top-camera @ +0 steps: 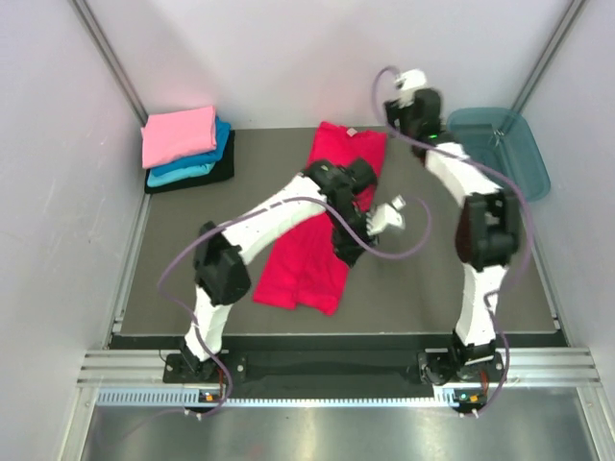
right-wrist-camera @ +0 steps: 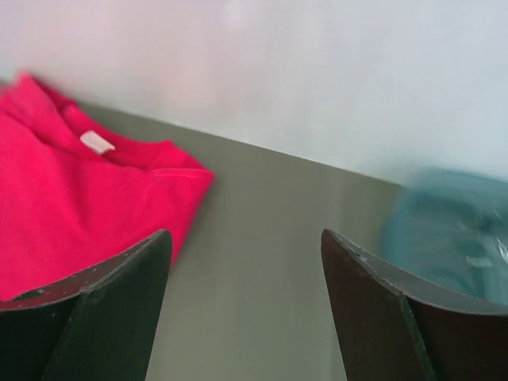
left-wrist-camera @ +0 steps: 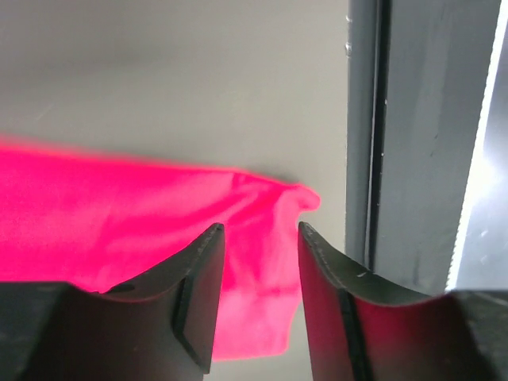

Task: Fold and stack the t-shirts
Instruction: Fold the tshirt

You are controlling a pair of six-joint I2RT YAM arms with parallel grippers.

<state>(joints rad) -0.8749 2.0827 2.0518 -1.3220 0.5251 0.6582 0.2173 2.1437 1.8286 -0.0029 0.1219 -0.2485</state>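
The crimson-red t-shirt (top-camera: pixel 322 226) lies folded into a long strip down the middle of the table, collar at the back. The pink t-shirt (top-camera: pixel 179 133) tops a folded stack at the back left, over the turquoise one (top-camera: pixel 197 165) and the black one (top-camera: pixel 213 176). My left gripper (top-camera: pixel 348 254) is open above the red shirt's right edge, about midway along, with fabric showing between the fingers (left-wrist-camera: pixel 260 226). My right gripper (top-camera: pixel 407 123) is open and empty above the bare table (right-wrist-camera: pixel 246 234), right of the red shirt's collar and shoulder (right-wrist-camera: pixel 79 206).
A translucent teal plastic tub (top-camera: pixel 502 146) stands at the back right and also shows blurred in the right wrist view (right-wrist-camera: pixel 456 234). The table's dark front edge and metal rail (left-wrist-camera: pixel 413 159) show in the left wrist view. White walls enclose the back and sides.
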